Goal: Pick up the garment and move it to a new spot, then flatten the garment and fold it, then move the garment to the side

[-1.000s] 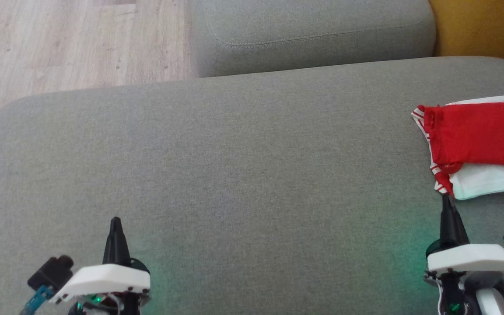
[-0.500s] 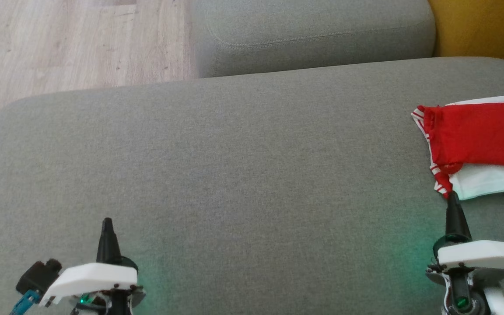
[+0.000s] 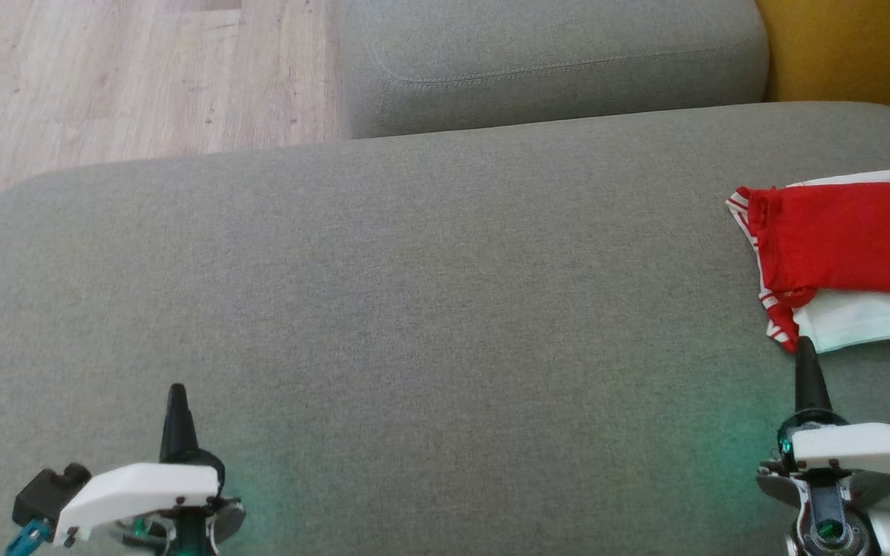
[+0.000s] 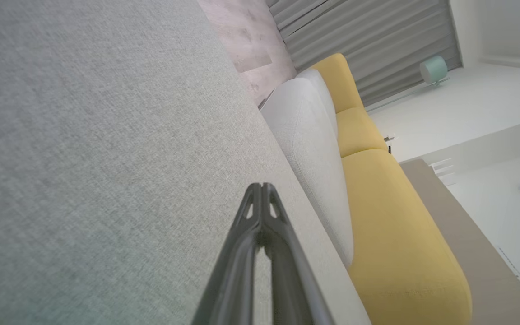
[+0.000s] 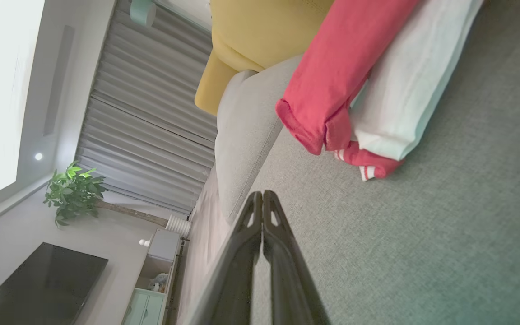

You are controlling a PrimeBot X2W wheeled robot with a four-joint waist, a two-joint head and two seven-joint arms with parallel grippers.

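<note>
Garment (image 3: 847, 239) lies folded at the far right of the grey seat cushion (image 3: 445, 309), running off the right edge of my head view. I see a red layer on top, laid over a white layer that sticks out along its near side, with a thin white strip showing along the far side too. Red-and-white striped trim edges the left end and curls out at the near-left corner. From the right wrist camera the red fold shows a stitched hem, the white layer under it looks smooth, and a small striped cuff pokes out beside them. My right gripper (image 3: 803, 347) has its fingers pressed together with nothing between them, its tip just near of that striped corner; the wrist view shows bare cushion between tip and cloth. My left gripper (image 3: 176, 394) is likewise pinched closed and empty, well apart at the near left of the cushion.
</note>
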